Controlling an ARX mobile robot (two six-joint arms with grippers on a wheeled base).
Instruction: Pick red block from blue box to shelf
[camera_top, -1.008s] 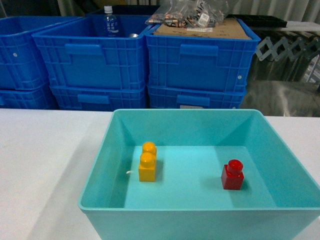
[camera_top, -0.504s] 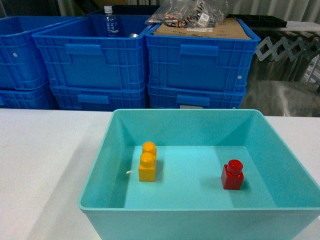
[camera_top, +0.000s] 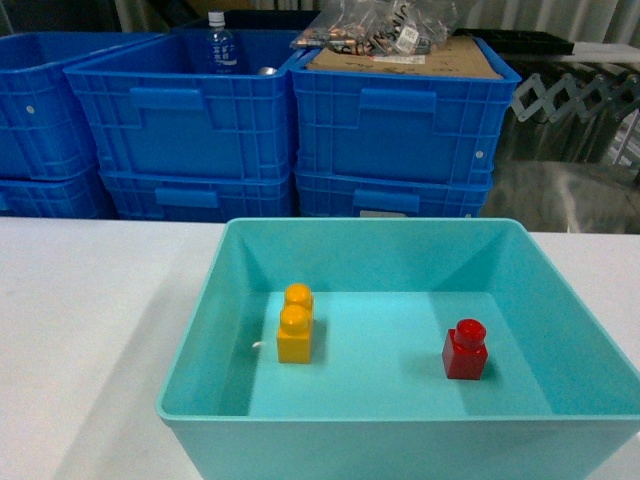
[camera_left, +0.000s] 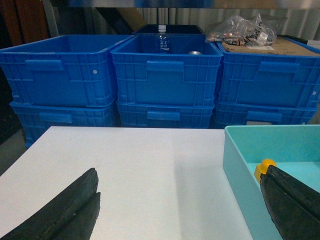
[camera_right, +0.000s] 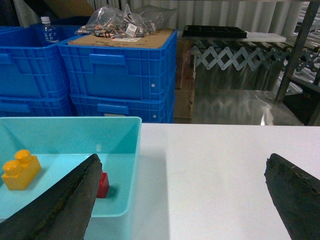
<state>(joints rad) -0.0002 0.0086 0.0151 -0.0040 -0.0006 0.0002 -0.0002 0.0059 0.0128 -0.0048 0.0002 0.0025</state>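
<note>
The red block (camera_top: 466, 350) stands upright on the floor of the blue box (camera_top: 400, 228), towards its right side. In the right wrist view the red block (camera_right: 103, 185) peeks out beside my right gripper's left finger, inside the blue box (camera_right: 131, 165). My right gripper (camera_right: 182, 195) is open over bare table to the right of the box. To the left of the blue box (camera_left: 240, 170), my left gripper (camera_left: 180, 200) is open and holds nothing. Neither gripper shows in the head view. A shiny rail of the shelf (camera_left: 200, 3) runs above the crates.
An orange-yellow two-stud brick (camera_top: 295, 324) stands in the box's left half. The box rests on a white table (camera_top: 90, 330). Behind the table are stacked royal-blue crates (camera_top: 400, 120), one holding a bottle (camera_top: 220, 45), another topped with cardboard and bags (camera_top: 385, 30).
</note>
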